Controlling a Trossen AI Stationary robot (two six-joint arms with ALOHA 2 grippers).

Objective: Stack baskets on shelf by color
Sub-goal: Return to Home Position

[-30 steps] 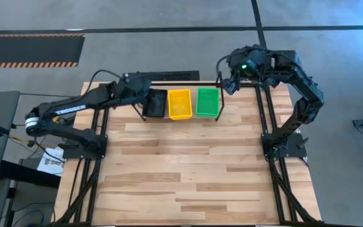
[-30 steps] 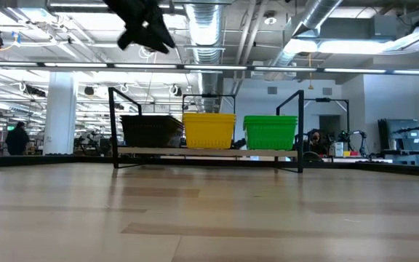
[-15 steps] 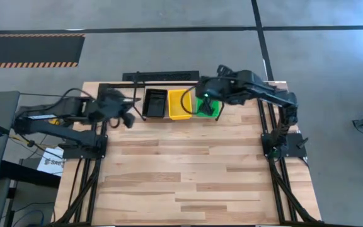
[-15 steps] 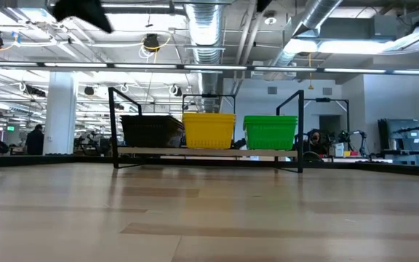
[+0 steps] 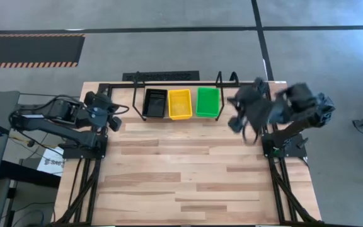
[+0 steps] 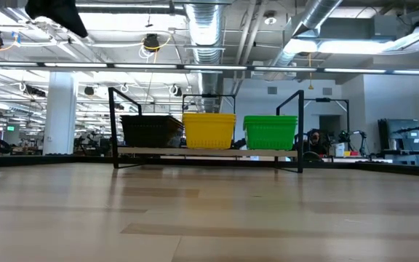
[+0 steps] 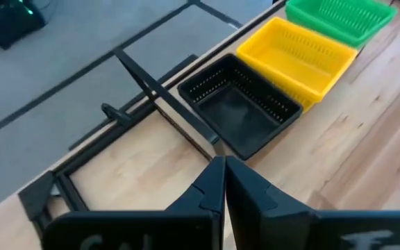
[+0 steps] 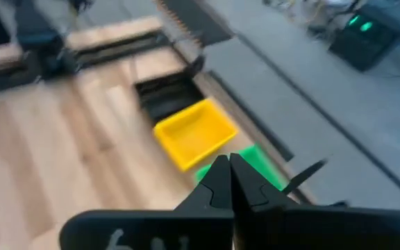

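The left wrist view shows the left end effector [image 7: 224,163] with its fingers pressed together and nothing between them. Past it, the black basket [image 7: 242,114], the yellow basket [image 7: 297,62] and the green basket [image 7: 339,14] sit side by side inside the shelf [image 7: 160,94].

In the right wrist view the right end effector [image 8: 229,161] is likewise closed and empty, high above the same three colours.

From the high view, the shelf stands at the far edge of the pale wooden tabletop [image 5: 188,170], with black on the left, yellow in the middle and green on the right. The left end effector hovers near the shelf's left end, and the right one, blurred, is just off its right end.

In the low view the baskets rest on the shelf's board. How many are nested in each colour cannot be told. Behind them is a hall with ceiling ducts [image 6: 202,29] and a white pillar [image 6: 62,109].
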